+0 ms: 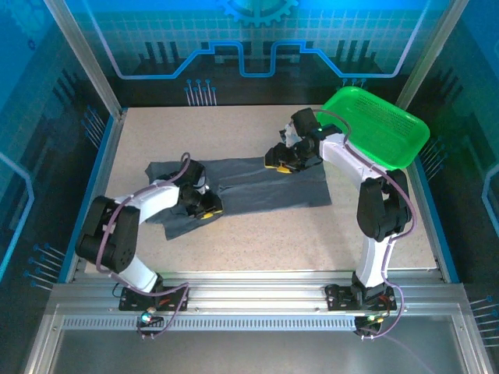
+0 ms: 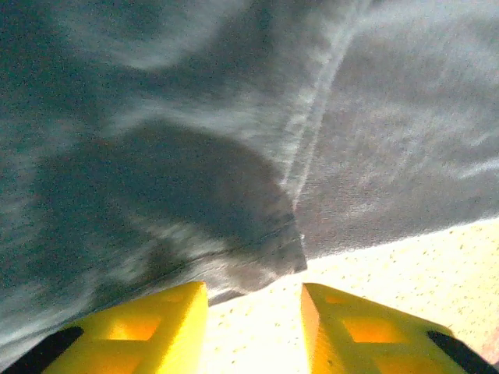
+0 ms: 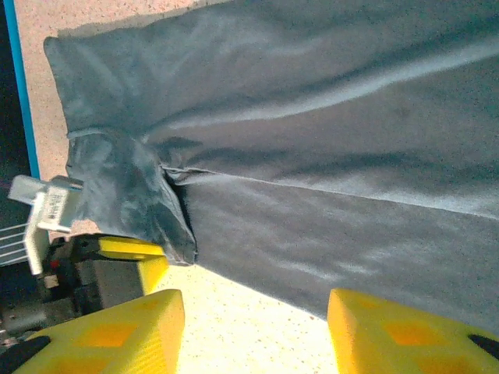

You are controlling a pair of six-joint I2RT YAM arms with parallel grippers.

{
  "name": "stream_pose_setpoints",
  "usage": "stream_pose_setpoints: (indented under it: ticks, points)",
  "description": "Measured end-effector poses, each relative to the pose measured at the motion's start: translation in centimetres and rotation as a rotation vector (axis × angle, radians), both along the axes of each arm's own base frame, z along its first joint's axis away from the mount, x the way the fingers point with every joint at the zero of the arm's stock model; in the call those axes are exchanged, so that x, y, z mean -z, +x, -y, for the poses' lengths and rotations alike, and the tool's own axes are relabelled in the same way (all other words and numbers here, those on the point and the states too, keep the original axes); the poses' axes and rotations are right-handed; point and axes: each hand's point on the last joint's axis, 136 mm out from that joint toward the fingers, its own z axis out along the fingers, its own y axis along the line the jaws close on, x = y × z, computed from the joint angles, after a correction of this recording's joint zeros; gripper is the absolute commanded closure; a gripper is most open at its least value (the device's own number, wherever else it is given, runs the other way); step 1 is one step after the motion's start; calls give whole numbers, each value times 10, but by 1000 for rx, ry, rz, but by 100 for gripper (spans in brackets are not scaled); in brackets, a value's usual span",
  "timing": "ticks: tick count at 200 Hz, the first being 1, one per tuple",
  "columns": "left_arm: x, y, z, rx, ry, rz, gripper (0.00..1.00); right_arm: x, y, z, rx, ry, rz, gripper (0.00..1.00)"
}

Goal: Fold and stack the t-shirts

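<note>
**TROUSERS SPREAD FLAT; BOTH GRIPPERS OPEN AT THEIR EDGES**

The trousers lie spread across the middle of the table [image 1: 257, 249], running from centre left to centre right of the top view. They are mostly flat, with shallow wrinkles and one seam line. No folded stack is visible, so the fold is judged to be at its start.

The left gripper [image 1: 206, 209] sits at the trousers' lower left edge. In the left wrist view its jaws stand apart with bare table between them. A hem corner lies just ahead of the fingertips, and nothing is gripped. This placement suits pinching that corner.

The right gripper [image 1: 282, 161] sits at the trousers' upper edge, right of centre. Its jaws are likewise apart and empty, with the cloth edge just beyond them. Stationing the arms at opposite edges would probably let both lift the cloth together.

The green basket [image 1: 382, 125] rests at the upper right of the top view, apart from the trousers, leaving the folding area free.
</note>
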Motion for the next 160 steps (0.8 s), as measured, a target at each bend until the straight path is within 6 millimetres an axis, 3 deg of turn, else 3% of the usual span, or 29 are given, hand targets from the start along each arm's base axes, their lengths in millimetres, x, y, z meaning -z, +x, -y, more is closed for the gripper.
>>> stream_pose_setpoints:
  ticks: [17, 37, 60, 80, 107, 160]
  points:
    - [-24, 7, -29, -101, 28, 61, 58, -8, 0, -11, -33, 20, 35, 48]
    - [-45, 16, -81, -289, 71, 128, 57, -14, -8, -34, -93, 59, 67, 48]
    - [-35, 10, -139, -485, 113, 95, 55, -15, -27, -61, -168, 101, 73, 48]
    - [-19, 2, -173, -586, 134, 40, 53, -18, -40, -78, -219, 130, 72, 48]
    - [2, 2, -191, -609, 149, -12, 53, -21, -48, -88, -252, 154, 72, 47]
    - [20, 14, -193, -563, 150, 0, 55, -22, -49, -89, -256, 158, 70, 47]
